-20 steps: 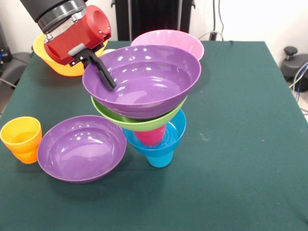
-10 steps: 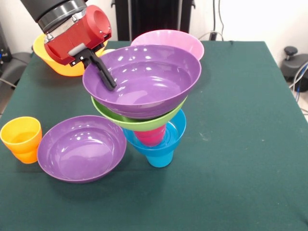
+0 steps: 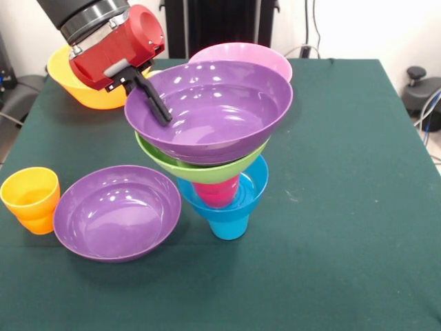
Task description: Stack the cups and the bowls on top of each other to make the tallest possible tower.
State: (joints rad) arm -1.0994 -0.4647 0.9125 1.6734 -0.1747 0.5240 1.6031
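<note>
The tower stands mid-table: a blue cup at the bottom, a small blue bowl, a red cup and a lime green bowl. On top sits a wide purple bowl, tilted slightly. My gripper is shut on that bowl's left rim, with one black finger showing inside the bowl and the other hidden behind the wall. A second purple bowl lies on the table to the left. An orange cup stands on the table at the far left.
A large orange-yellow bowl sits at the back left, partly behind my arm. A pink bowl stands behind the tower. The green table spreads to the right and front of the tower.
My gripper has moved slightly up and to the right, carrying the top purple bowl with it. The green bowl beneath shifted a little the same way.
</note>
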